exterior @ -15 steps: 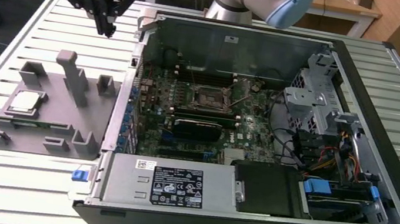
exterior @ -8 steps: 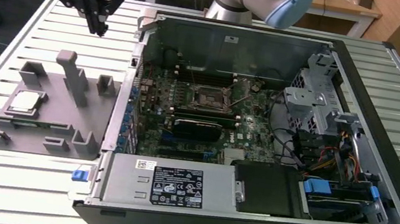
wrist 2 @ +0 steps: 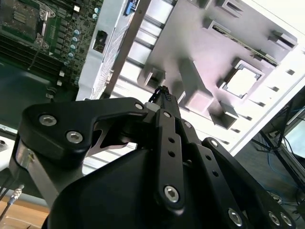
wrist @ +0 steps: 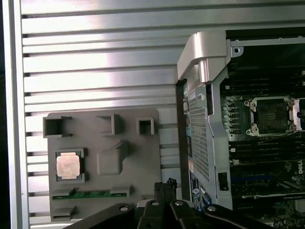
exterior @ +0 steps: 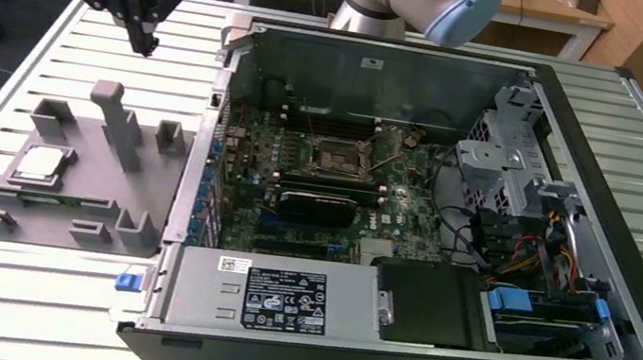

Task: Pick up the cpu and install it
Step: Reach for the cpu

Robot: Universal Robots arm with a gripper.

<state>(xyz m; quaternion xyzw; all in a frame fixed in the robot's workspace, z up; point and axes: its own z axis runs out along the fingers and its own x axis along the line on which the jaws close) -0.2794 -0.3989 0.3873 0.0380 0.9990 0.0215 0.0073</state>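
The cpu (exterior: 40, 162), a small silvery square chip, lies flat in a recess of the grey fixture block (exterior: 97, 190) on the slatted table, at the exterior view's left. Both wrist views show it too, as the cpu (wrist: 68, 165) and the cpu (wrist 2: 241, 80). My gripper (exterior: 144, 45) hangs high above the table beyond the fixture's far end, well apart from the chip. Its black fingers (wrist 2: 162, 95) meet at the tips with nothing between them. The silvery metal-framed socket (exterior: 338, 156) sits open on the motherboard inside the computer case.
The open computer case (exterior: 586, 115) takes up the exterior view's right, with a power supply (exterior: 278, 298), drive cage and cables inside. A green memory stick (wrist: 90, 194) lies in the fixture beside the chip. Upright grey posts (exterior: 115, 111) rise from the fixture.
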